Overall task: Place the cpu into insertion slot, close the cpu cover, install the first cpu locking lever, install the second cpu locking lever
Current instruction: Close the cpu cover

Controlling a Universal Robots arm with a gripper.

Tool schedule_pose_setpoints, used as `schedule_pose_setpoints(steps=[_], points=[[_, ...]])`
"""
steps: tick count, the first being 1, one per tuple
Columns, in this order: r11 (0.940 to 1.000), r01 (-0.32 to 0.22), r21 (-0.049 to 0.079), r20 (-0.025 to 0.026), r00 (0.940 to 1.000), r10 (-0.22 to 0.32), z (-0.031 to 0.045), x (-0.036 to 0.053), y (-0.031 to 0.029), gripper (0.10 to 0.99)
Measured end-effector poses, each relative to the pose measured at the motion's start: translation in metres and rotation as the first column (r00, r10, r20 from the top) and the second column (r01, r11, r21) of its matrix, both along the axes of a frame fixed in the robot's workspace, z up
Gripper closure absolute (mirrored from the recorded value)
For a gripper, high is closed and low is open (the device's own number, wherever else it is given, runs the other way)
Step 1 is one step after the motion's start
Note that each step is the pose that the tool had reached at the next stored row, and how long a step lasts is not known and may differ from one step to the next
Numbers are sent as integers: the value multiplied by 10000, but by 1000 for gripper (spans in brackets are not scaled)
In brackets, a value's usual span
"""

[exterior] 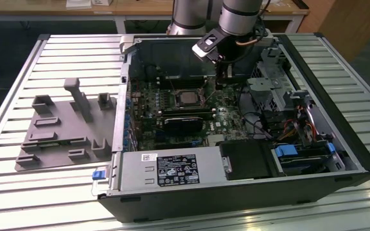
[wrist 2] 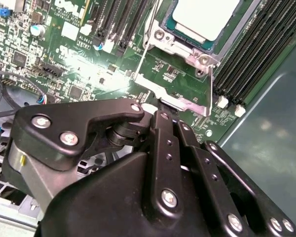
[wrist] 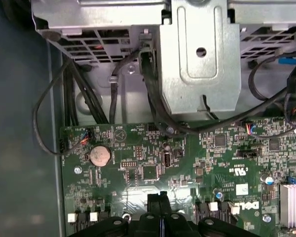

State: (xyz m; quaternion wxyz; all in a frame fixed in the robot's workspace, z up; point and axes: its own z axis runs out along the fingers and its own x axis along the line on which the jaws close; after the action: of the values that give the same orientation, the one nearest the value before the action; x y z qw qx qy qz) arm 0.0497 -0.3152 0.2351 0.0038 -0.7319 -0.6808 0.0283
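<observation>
The cpu (wrist 2: 204, 15) lies with its silver top up in the insertion slot (exterior: 175, 98) on the green board; in the exterior view the cpu (exterior: 189, 97) is a grey square at mid-board. The cpu cover (wrist 2: 180, 47) stands open beside it, raised. A thin wire locking lever (wrist 2: 144, 47) runs along the socket's side. My gripper (wrist 2: 155, 109) hangs just off a socket corner, at a silvery plate (wrist 2: 175, 94), fingers pressed together. In the exterior view the gripper (exterior: 221, 85) reaches down at the socket's right. Whether the fingertips (wrist: 158, 196) touch the lever is hidden.
Rows of black memory slots (wrist 2: 246, 64) flank the socket. A black card (exterior: 183, 122) lies nearer the camera. A metal drive cage (wrist: 200, 59) with black cables (wrist: 153, 98) stands close by. A coin battery (wrist: 99, 155) sits on the board. Grey fixtures (exterior: 63, 130) rest on the exterior view's left.
</observation>
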Motion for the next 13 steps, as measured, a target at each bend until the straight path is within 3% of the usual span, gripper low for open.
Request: schedule_pose_setpoints(steps=[3, 8, 13], points=[[10000, 0, 14, 1, 10000, 0, 1, -38, -1, 984], [9998, 0, 219, 2, 10000, 0, 1, -88, 0, 984], [9996, 1, 294, 3, 10000, -1, 1, -147, -1, 984]])
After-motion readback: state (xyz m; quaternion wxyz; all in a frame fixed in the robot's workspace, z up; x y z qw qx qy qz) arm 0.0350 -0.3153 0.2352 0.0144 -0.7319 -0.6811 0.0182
